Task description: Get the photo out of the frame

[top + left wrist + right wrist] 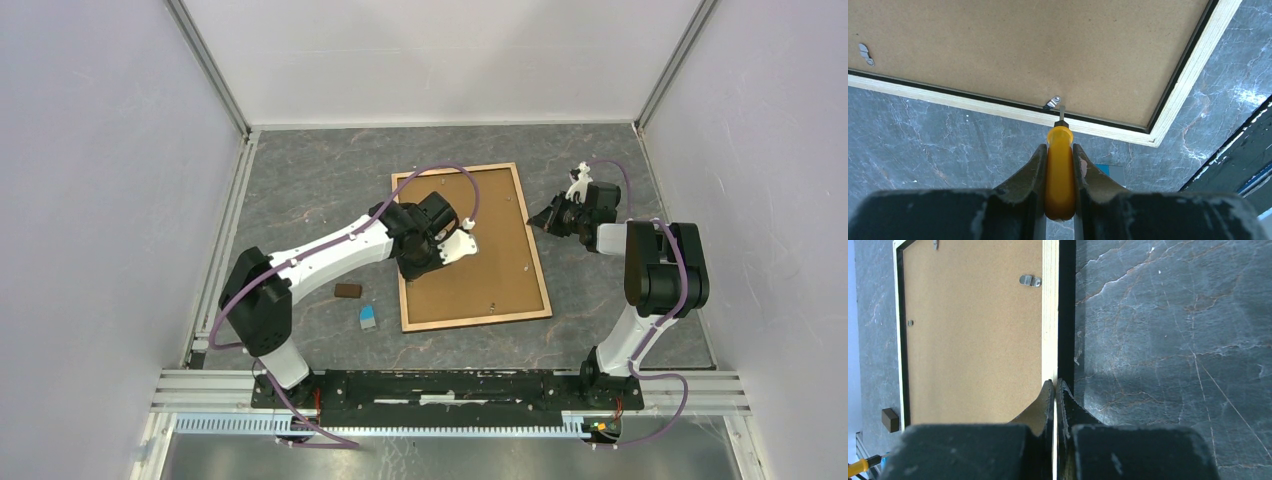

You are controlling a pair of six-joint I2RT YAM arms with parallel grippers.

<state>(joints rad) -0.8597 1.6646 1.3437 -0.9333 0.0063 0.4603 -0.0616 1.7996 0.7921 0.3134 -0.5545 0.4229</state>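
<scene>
The frame [537, 262] lies face down on the table, its light wood rim and brown backing board [480, 265] facing up. The photo is hidden under the board. My left gripper [412, 262] is shut on a yellow-handled screwdriver [1060, 170]. The screwdriver's metal tip is beside a small metal clip [1052, 103] at the frame's left rim [998, 111]. My right gripper [541, 218] is shut with nothing between its fingers. In the right wrist view it [1055, 385] hovers over the frame's right rim [1050, 315]; I cannot tell whether it touches.
A small brown block [348, 291] and a blue-grey object [368, 317] lie on the table left of the frame. More metal clips [1030, 280] sit along the board's edges. White walls enclose the grey marbled table [320, 180].
</scene>
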